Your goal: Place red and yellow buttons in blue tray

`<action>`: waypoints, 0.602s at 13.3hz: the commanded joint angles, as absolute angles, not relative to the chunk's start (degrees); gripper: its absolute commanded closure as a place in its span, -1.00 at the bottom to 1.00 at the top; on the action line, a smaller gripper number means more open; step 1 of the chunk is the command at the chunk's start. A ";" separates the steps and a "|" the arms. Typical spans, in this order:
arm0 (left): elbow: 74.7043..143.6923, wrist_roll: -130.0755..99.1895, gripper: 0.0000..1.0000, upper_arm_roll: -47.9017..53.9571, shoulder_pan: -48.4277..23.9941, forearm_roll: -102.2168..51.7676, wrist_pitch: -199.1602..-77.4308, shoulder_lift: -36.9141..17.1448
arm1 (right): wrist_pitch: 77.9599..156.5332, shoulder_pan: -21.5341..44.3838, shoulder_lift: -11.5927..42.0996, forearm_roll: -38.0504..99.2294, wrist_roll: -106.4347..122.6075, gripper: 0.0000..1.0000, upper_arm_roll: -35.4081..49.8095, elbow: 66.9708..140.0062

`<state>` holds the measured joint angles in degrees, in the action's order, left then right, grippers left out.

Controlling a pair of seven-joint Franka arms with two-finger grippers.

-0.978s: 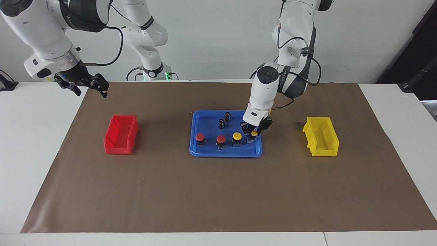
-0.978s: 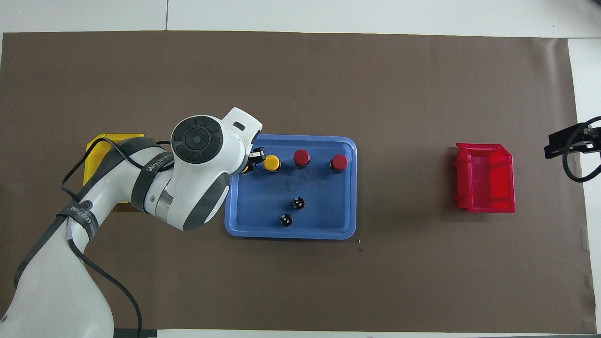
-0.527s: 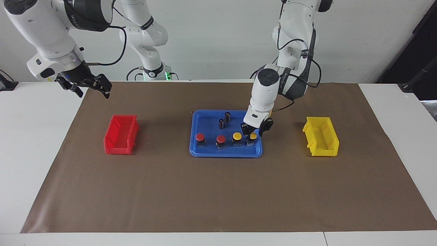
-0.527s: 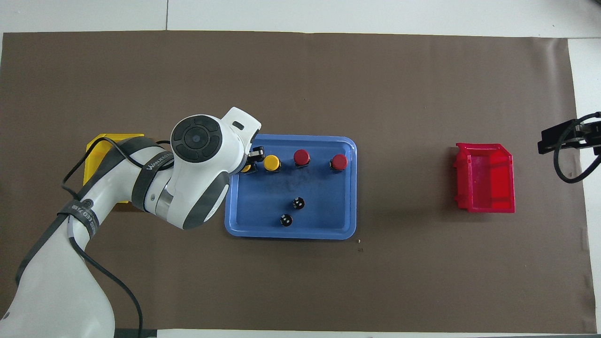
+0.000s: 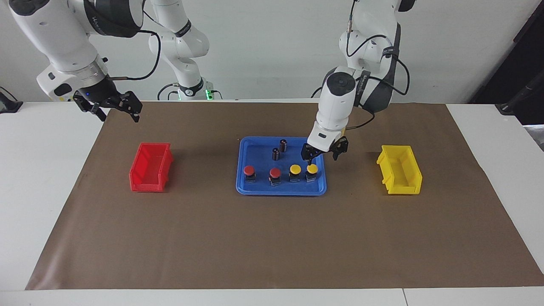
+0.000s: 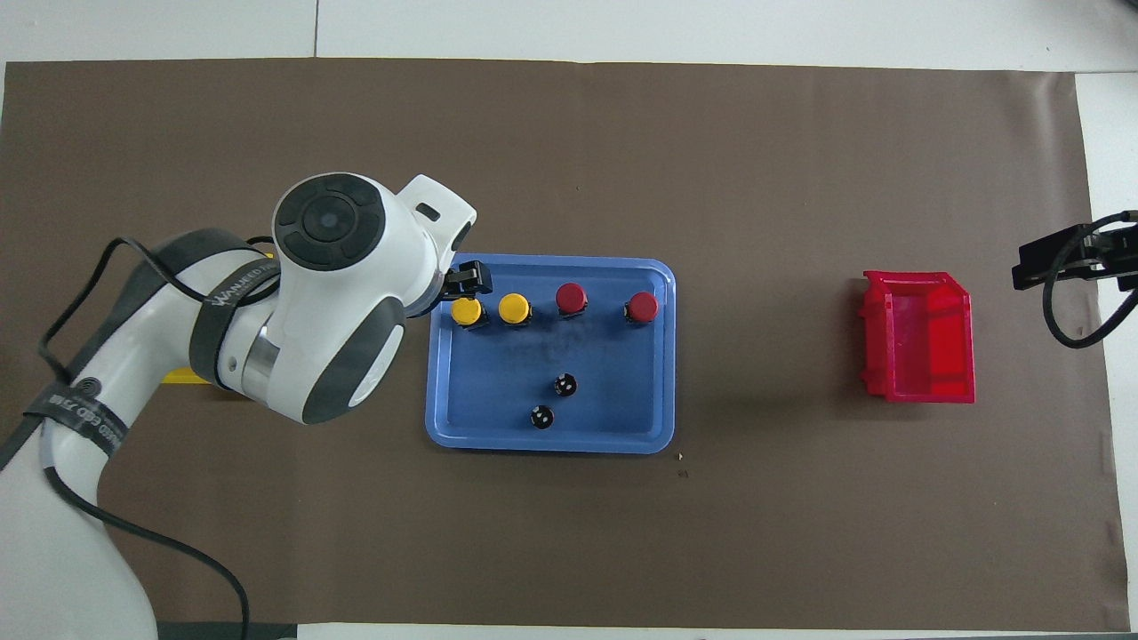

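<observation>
The blue tray (image 5: 280,192) (image 6: 551,444) lies mid-table. In it, along the rim farthest from the robots, stand two red buttons (image 5: 249,171) (image 5: 275,173) (image 6: 641,307) (image 6: 571,298) and two yellow buttons (image 5: 295,170) (image 5: 312,169) (image 6: 514,308) (image 6: 467,311) in a row. My left gripper (image 5: 323,156) hangs open just above the yellow button at the left arm's end of the row, holding nothing. One of its fingers (image 6: 468,278) shows past the wrist from overhead. My right gripper (image 5: 119,114) (image 6: 1058,264) waits open and empty in the air over the brown paper's edge.
Two dark capless cylinders (image 5: 283,145) (image 5: 276,153) stand in the tray nearer the robots. A red bin (image 5: 151,166) (image 6: 920,338) sits toward the right arm's end. A yellow bin (image 5: 399,170) sits toward the left arm's end, mostly hidden overhead by the left arm.
The left gripper opened, let go of the yellow button in the tray, and rose off it. The right gripper drifted slightly toward the table's middle.
</observation>
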<state>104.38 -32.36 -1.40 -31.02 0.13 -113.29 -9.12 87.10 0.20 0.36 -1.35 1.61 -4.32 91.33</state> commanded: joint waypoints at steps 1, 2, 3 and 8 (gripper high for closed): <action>101.09 -21.56 -1.00 -2.37 -24.90 -2.63 -104.97 -4.85 | 87.89 -0.18 0.09 -0.53 2.46 -1.00 -4.22 91.32; 100.47 -17.62 -1.00 -2.20 -21.22 -4.12 -102.77 -3.01 | 87.89 -0.18 0.09 -0.53 2.46 -1.00 -4.22 91.32; 100.11 -10.88 -1.00 -2.28 -18.92 -4.48 -100.13 -0.29 | 87.89 -0.18 0.09 -0.53 2.46 -1.00 -4.22 91.32; 89.67 1.56 -1.00 -3.78 -12.93 -3.78 -89.49 0.62 | 87.89 -0.18 0.00 -0.53 2.46 -1.00 -4.22 91.32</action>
<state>95.29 -1.75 -3.98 -14.63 -2.96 -94.17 2.43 87.15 0.20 0.36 -1.30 1.61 -4.32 91.30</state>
